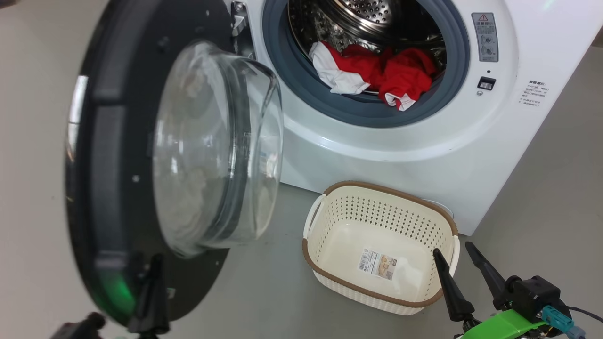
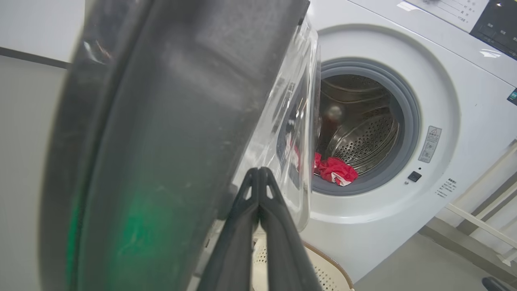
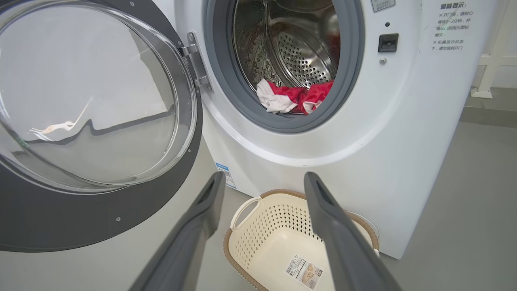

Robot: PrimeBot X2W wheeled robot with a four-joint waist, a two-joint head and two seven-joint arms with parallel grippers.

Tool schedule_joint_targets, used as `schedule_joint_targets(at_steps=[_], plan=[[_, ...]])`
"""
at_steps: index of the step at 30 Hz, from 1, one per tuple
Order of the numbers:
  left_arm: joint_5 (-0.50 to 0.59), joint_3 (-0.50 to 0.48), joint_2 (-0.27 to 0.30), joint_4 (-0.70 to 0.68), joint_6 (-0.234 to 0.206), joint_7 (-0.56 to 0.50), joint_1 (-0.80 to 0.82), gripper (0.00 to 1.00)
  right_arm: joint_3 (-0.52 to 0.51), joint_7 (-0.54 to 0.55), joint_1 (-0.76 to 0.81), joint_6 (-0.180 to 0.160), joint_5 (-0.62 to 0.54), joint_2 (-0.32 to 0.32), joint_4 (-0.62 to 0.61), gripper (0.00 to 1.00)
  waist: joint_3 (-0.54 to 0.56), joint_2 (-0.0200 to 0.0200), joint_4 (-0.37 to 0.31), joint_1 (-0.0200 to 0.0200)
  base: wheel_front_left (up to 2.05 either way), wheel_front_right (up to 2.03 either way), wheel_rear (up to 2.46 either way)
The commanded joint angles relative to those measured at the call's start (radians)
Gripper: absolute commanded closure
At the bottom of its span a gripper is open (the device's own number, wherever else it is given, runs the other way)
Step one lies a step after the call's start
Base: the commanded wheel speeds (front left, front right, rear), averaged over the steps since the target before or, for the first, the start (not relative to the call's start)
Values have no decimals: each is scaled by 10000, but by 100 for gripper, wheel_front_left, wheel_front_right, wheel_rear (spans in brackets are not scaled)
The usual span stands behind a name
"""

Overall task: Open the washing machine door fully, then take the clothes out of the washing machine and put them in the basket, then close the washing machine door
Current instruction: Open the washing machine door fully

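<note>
Where the left pincer (image 2: pixel 258 173) is held: just beside the inner face of the washing machine door (image 1: pixel 113 141), near its lower rim; whether contact is made cannot be told.
Left pincer state: its fingers are pressed together and nothing is gripped.
Right pincer (image 3: pixel 263 178) state: its fingers are spread wide and nothing is held or touched.
Basket (image 3: pixel 278 226): set on the floor (image 1: pixel 264 292) below and just ahead of the right pincer, near the washing machine (image 1: pixel 400 155); a sticker (image 1: pixel 377 263) is seen inside.
Clothes (image 1: pixel 377 70): heaped at the drum (image 1: pixel 367 14) mouth, ahead of and above the right pincer, well apart from it.
Door position: swung open, to the left of the right pincer.
Hidden or unclear: part of the basket is covered by the right pincer's fingers; part of the clothes is seen through the door's glass from the left wrist; the left pincer's base is cut off in the head view; the door rim is blurred close up.
</note>
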State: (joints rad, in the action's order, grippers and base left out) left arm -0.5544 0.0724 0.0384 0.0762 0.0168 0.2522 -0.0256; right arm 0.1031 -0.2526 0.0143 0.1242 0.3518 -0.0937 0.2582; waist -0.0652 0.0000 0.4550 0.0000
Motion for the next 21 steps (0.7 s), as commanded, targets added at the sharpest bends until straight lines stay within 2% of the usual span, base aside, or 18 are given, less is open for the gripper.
schedule_joint_targets(at_steps=[1, 2, 10, 21], plan=[[14, -693, 118, -184, -106, 95, 345, 100, 217, -91, -316, 65, -7, -131, -241, 0, -37, 0, -13, 0, 0, 0, 0], [102, -1085, 118, -76, -64, 95, 469, 100, 216, -91, -340, 65, -15, -146, -232, 0, -80, 0, -29, 0, 0, 0, 0], [295, -2460, 118, 371, 34, 95, 1018, 100, 222, -91, -426, 65, -42, -196, -229, 0, -296, 0, -126, 0, 0, 0, 0], [1198, -4800, 118, 1707, 716, 95, 2367, 100, 216, -91, -758, 65, -114, -373, -254, 0, -828, 0, -360, 0, 0, 0, 0]])
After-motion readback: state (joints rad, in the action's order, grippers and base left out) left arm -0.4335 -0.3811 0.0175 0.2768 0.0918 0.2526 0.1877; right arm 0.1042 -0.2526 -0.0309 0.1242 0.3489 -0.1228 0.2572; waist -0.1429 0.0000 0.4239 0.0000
